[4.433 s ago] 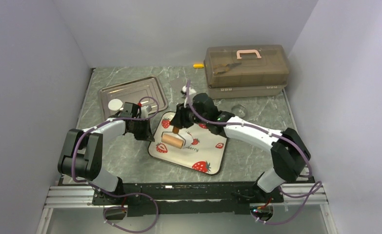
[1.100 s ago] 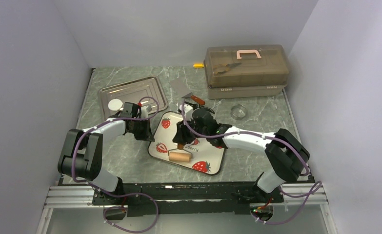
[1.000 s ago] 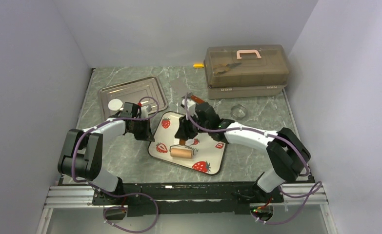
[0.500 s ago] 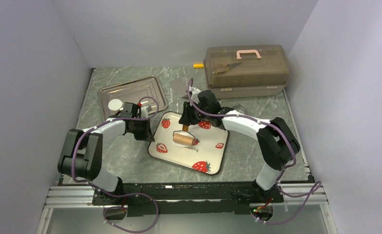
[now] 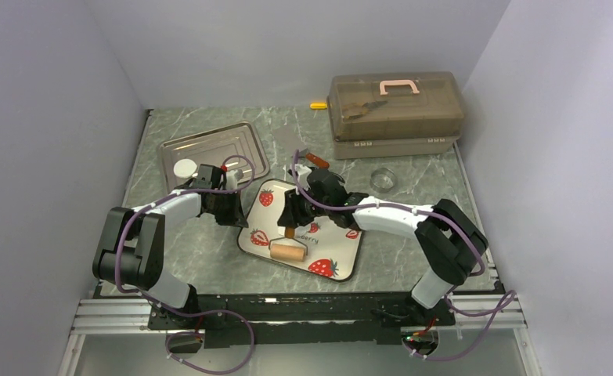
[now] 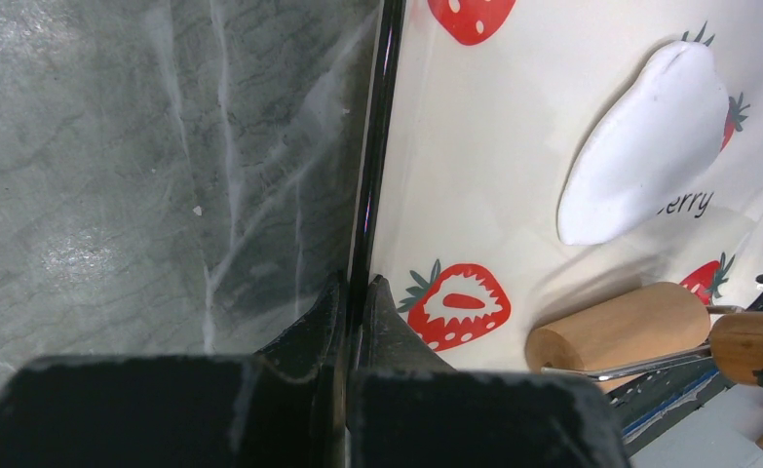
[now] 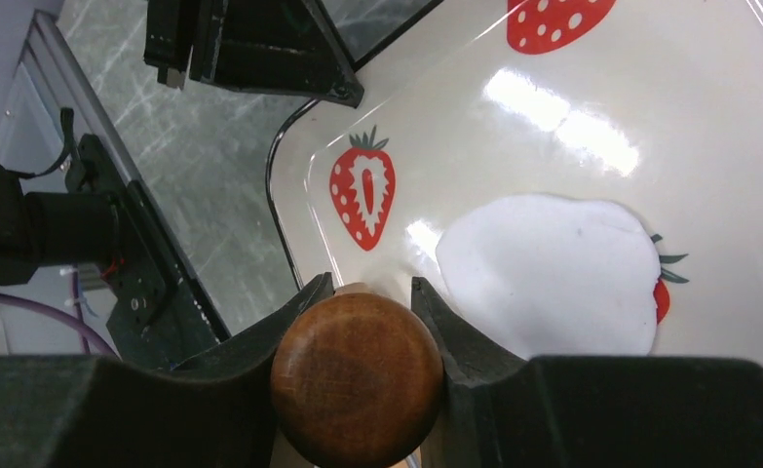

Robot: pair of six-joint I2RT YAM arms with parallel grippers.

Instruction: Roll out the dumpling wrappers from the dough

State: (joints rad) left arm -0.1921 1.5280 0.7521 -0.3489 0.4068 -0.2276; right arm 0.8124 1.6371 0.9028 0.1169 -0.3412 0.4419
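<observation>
A flattened white patch of dough [image 6: 645, 146] lies on the strawberry plate [image 6: 475, 195], also seen in the right wrist view as the dough [image 7: 553, 278]. My right gripper [image 7: 370, 285] is shut on the round brown handle [image 7: 358, 375] of the wooden roller [image 5: 287, 251], which rests on the plate's near part, just off the dough. From above, the right gripper [image 5: 290, 221] hides the dough. My left gripper [image 6: 355, 288] is shut on the plate's black left rim [image 6: 377, 146]. One round white dumpling wrapper [image 5: 184, 168] lies in the metal tray [image 5: 225, 141].
A brown toolbox [image 5: 395, 106] with a pink handle stands at the back right. A metal ring [image 5: 382, 180] sits in front of it. A scraper [image 5: 307, 157] lies behind the plate, and a small yellow object [image 5: 318, 105] by the back wall.
The right gripper has rolled the roller away over the dough and back toward the plate's near edge. The left gripper has kept its hold on the rim without moving.
</observation>
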